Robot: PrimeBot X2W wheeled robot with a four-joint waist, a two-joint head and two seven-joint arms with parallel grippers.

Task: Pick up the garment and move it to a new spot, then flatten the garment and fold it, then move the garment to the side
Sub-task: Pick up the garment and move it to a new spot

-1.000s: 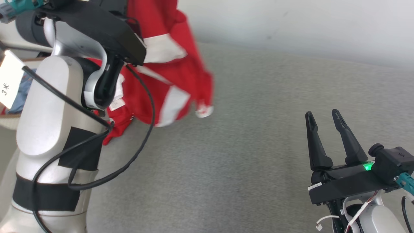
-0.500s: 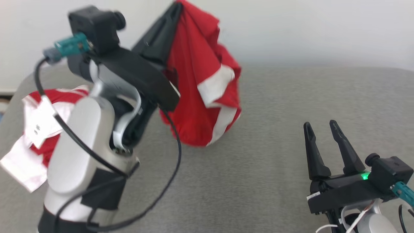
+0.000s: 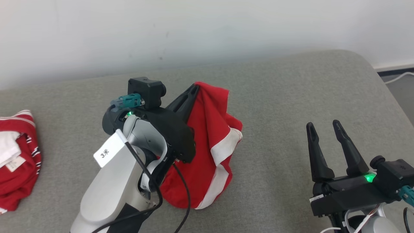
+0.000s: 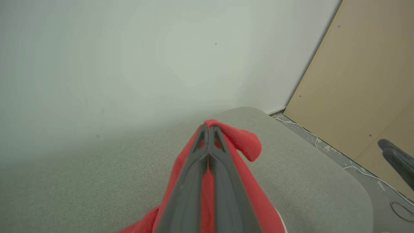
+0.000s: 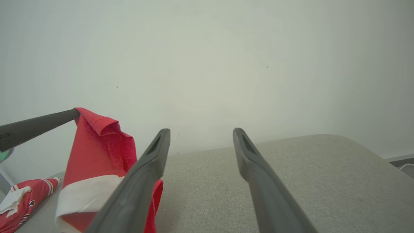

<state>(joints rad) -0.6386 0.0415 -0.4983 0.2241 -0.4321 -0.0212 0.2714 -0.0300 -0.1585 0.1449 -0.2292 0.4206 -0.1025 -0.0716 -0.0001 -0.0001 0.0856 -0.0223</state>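
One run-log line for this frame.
left gripper: shut on red garment, held up | garment bottom: on grey surface | right gripper: open, empty

garment [image 3: 210, 129] at table [image 3: 284, 97] centre, other garment [image 3: 19, 181] far left, right claw [image 3: 322, 123] at right

Garment [image 3: 216, 142] bottom in view right of left forearm [image 3: 110, 184]

Bare grey cushion [image 3: 275, 97] lies open between the hanging red garment [image 3: 210, 129] and the right pincer [image 3: 322, 123].
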